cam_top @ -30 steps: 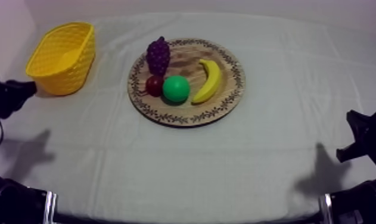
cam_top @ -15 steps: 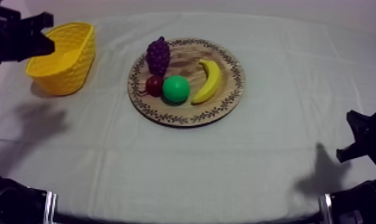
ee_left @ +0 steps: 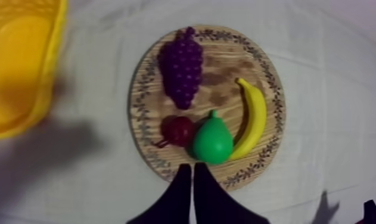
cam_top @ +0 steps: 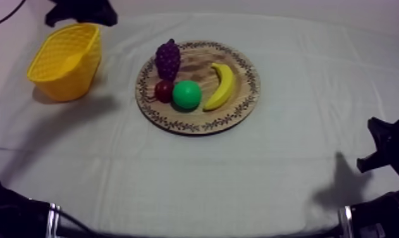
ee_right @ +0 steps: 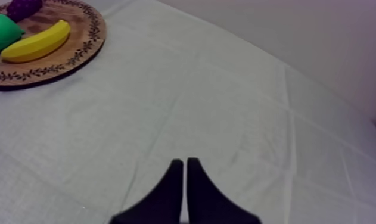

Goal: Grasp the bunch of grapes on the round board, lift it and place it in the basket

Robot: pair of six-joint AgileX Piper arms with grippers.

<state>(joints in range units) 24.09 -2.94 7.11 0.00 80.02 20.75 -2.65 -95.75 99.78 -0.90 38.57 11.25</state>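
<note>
Top view: finds left arm (cam_top: 81,11) swung up from its low rest a second ago to the upper left behind the yellow latticed plastic basket (cam_top: 81,73), purple toy bunch of grapes (cam_top: 167,58) untouched on the round wooden board with patterned rim (cam_top: 243,104), so reach only begun. Left wrist view: looks down on the board, left gripper (ee_left: 192,171) fingers pressed together over its near rim beside the green toy pear (ee_left: 213,143), short of the grapes, so needs opening before any grasp. Right wrist view: shows right gripper (ee_right: 183,164) likewise closed on nothing over grey-white cloth (ee_right: 226,107).
</note>
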